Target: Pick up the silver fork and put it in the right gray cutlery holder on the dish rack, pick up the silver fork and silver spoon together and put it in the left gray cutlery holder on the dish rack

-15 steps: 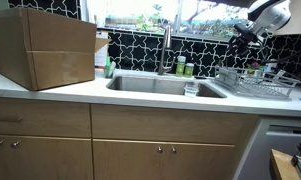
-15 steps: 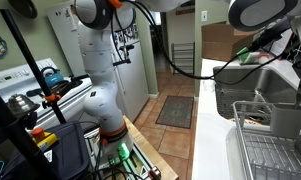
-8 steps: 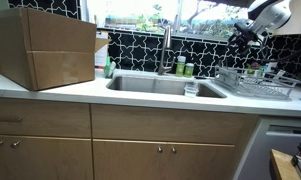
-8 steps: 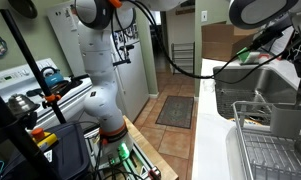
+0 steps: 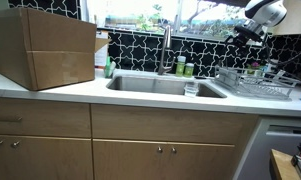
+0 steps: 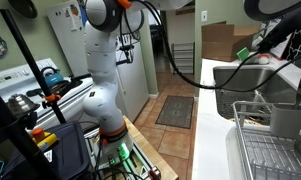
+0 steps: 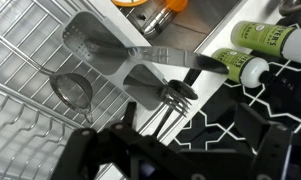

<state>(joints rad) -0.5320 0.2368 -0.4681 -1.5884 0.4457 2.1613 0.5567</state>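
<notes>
Wrist view: my gripper has its jaws spread wide, nothing between them. Silver fork stands in gray cutlery holder on dish rack, close at 12 o'clock. Its handle runs 10-to-4, down into the holder.

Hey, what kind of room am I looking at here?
Most likely a home kitchen: a steel sink with a faucet set in a counter, a wire dish rack beside it, and wooden cabinets underneath.
</notes>
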